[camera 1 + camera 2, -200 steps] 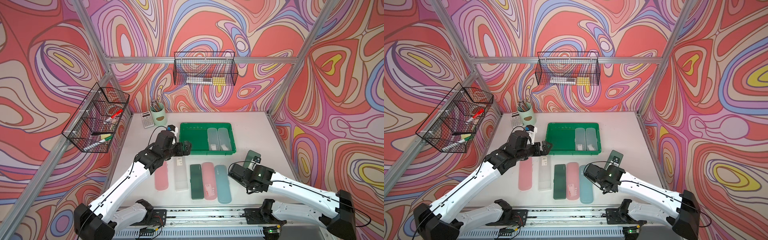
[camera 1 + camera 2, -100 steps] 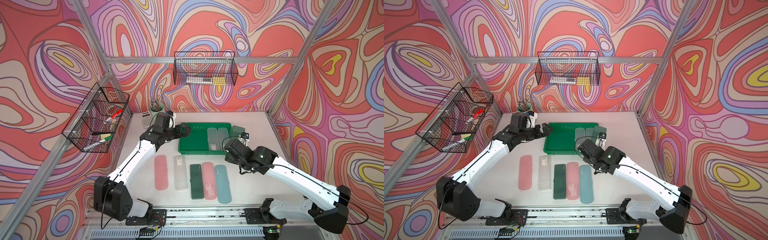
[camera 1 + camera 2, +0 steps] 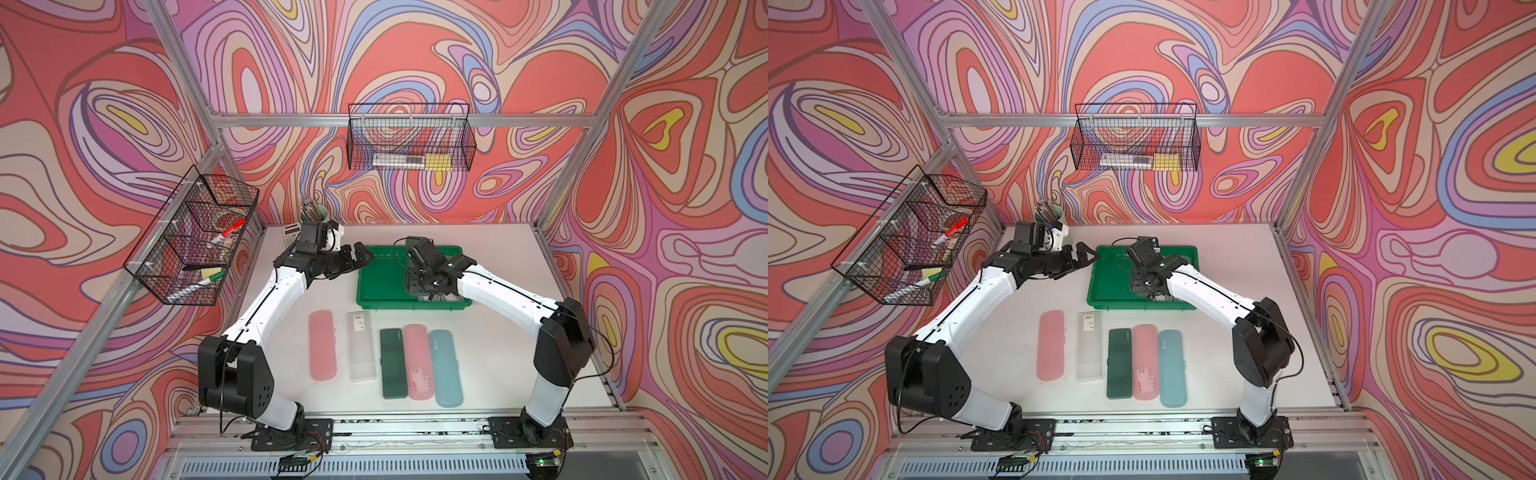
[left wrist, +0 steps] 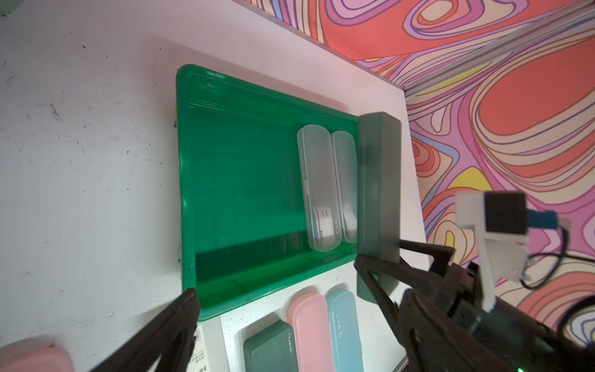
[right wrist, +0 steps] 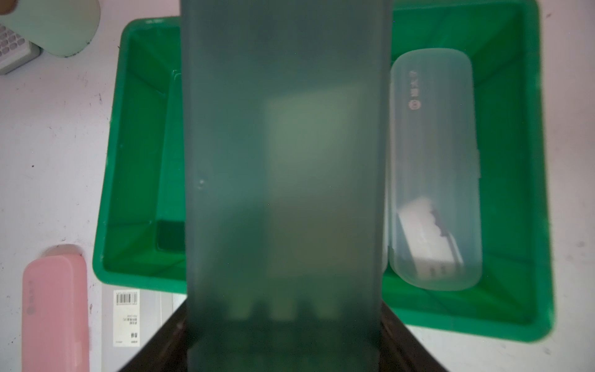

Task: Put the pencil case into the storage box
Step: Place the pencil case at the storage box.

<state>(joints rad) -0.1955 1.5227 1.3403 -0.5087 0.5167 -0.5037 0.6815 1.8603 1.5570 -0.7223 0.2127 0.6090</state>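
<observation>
Through the right wrist camera, the case (image 5: 283, 161) fills the middle. My right gripper (image 5: 283, 335) is clenched on its near end. The green box (image 5: 145, 161) shows on both sides beneath it, and a clear case (image 5: 434, 167) lies inside just beside where mine hangs.

Through the left wrist camera, the case (image 4: 380, 193) is raised off the box floor, running lengthwise in line with the two clear cases (image 4: 318, 190) packed at one end. The rest of the floor (image 4: 241, 177) is bare.

In both top views my right gripper (image 3: 430, 284) is over the box (image 3: 382, 286), though the wrist hides most of the case. My left gripper (image 3: 360, 257) hangs spread and empty just beside the box's far corner. Five spare cases (image 3: 399, 361) lie in a row on the table, nearer my bases.

I judge this to be the placing step: the case is carried over but not yet set down. Next I should ease it towards the bare floor and lower it flat, parallel to the clear ones without landing on them. Only then should I let go.
</observation>
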